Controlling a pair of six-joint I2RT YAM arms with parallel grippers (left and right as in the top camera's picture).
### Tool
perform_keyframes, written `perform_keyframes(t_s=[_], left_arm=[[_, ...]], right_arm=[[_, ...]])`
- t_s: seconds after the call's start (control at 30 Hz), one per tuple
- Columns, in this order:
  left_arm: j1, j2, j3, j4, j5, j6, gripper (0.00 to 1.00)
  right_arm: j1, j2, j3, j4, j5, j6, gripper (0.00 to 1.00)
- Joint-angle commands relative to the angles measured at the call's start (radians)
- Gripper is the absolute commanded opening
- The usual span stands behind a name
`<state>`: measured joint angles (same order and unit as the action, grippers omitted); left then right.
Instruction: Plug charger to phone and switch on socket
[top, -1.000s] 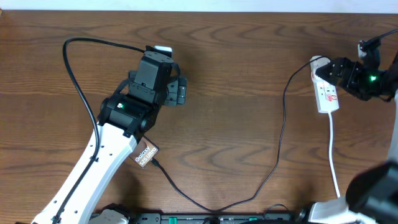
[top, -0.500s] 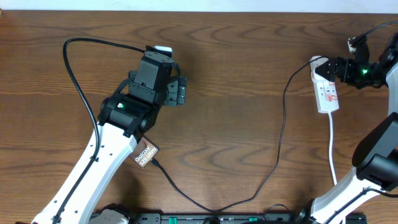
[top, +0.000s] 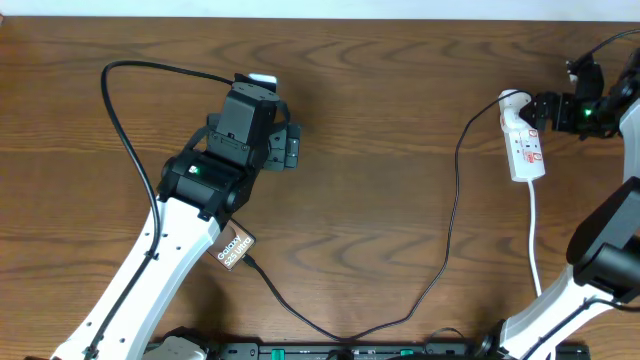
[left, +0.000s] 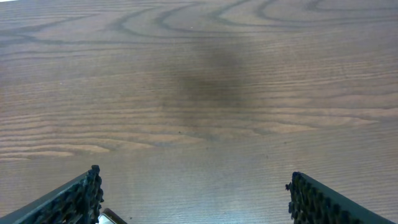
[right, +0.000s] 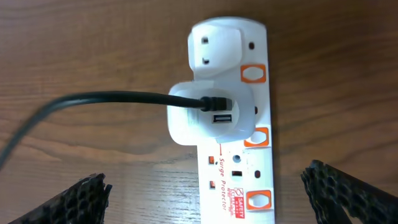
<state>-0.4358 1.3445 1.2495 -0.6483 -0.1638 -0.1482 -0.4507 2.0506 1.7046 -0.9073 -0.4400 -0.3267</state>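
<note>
The phone (top: 235, 247), dark with "Galaxy" in white letters, lies on the table, mostly hidden under my left arm. The charger, a thin black cable (top: 452, 215), runs from the phone's end in a loop to the socket (top: 527, 150). In the right wrist view its black plug sits in a white adapter (right: 211, 118) on the white power strip (right: 249, 174), which has orange-red switches. My right gripper (right: 217, 199) (top: 548, 106) is open and hovers over the strip's upper end, touching nothing. My left gripper (left: 196, 199) (top: 285, 145) is open and empty over bare wood.
The strip's white cord (top: 538, 250) runs toward the front edge. Another black cable (top: 125, 130) arcs at the left behind my left arm. A small glossy corner (left: 109, 216) shows by the left finger in the left wrist view.
My right gripper has come down over the socket's upper end. The left arm, phone and cable have not moved.
</note>
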Motion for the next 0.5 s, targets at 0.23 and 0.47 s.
perform_keyframes(t_s=[0.23, 0.47], left_arm=[[-0.002, 0.004, 0.017, -0.002, -0.017, 0.017, 0.92], [-0.002, 0.004, 0.017, -0.002, -0.016, 0.017, 0.92]], right_arm=[[0.0, 0.14, 0.018, -0.003, -0.083, -0.058, 0.99], [0.0, 0.14, 0.018, 0.003, -0.11, -0.064, 0.99]])
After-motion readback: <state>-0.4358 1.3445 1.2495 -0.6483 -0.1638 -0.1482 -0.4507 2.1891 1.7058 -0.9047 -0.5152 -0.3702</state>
